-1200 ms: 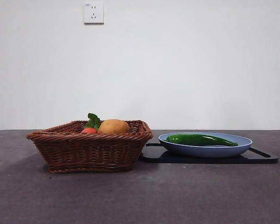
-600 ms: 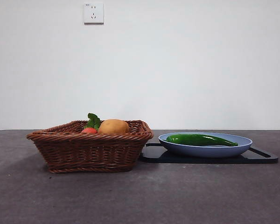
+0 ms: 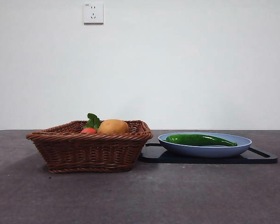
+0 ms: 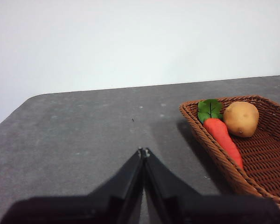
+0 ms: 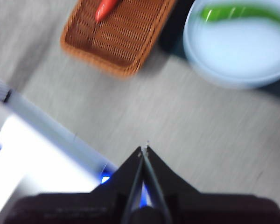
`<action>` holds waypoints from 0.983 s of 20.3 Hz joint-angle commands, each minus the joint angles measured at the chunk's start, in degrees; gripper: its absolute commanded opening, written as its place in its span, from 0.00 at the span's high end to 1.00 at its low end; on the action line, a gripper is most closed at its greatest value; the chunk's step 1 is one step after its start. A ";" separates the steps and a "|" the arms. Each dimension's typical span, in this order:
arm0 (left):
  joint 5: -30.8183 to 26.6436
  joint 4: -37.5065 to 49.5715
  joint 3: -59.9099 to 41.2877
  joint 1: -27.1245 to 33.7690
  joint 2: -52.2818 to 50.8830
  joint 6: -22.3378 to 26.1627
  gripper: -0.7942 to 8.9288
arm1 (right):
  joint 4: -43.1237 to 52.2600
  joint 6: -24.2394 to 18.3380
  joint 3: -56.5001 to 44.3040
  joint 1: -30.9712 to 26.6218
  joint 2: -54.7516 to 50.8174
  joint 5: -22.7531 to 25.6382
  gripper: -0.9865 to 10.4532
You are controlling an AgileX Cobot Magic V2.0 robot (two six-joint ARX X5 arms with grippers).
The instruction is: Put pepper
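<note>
My left gripper hangs over bare table left of the basket, its jaws pressed together on nothing, and my right gripper hovers high above the near part of the table, its jaws likewise closed and empty; that view is smeared, so detail there is poor. The pepper lies lengthwise in the blue plate, which sits on a black tray just right of the basket, and nothing of mine touches it. I judge the job is to carry it into the basket, and that nothing has begun. The risks I see: the pepper is glossy, slim and curved, so a pinch off its middle could let it swivel or squirt out of my jaws; it rests low against the plate's raised rim, so coming in too shallow could knock the rim and slide the plate on the tray. The basket already holds a red carrot-shaped vegetable with green leaves and a tan potato, so a long pepper dropped across them might perch on the wicker edge and roll out. I can read no brand, label or writing anywhere; the wall socket bears marks too small to make out.
</note>
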 commanded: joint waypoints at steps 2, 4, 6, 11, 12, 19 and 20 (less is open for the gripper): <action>-0.02 0.74 -0.59 0.17 -0.13 -0.57 0.91 | 13.66 -0.74 -3.82 -3.37 -7.48 -1.99 0.90; -0.02 0.72 -0.59 0.17 -0.13 -0.57 0.91 | 23.67 1.27 -12.28 -5.57 -14.43 -2.69 0.90; -0.02 0.72 -0.59 0.17 -0.13 -0.57 0.91 | 34.64 1.81 -23.10 -8.09 -21.79 -1.73 0.90; -0.02 0.72 -0.59 0.17 -0.13 -0.57 0.91 | 57.55 2.91 -46.31 -10.84 -37.03 4.17 0.90; -0.02 0.72 -0.59 0.17 -0.13 -0.57 0.91 | 59.45 3.52 -48.89 -10.88 -38.80 5.33 0.90; -0.02 0.72 -0.59 0.17 -0.13 -0.57 0.91 | 65.29 5.25 -61.61 -10.88 -48.50 8.90 0.90; -0.02 0.72 -0.59 0.17 -0.13 -0.57 0.91 | 65.31 5.29 -62.79 -10.88 -49.59 8.90 0.90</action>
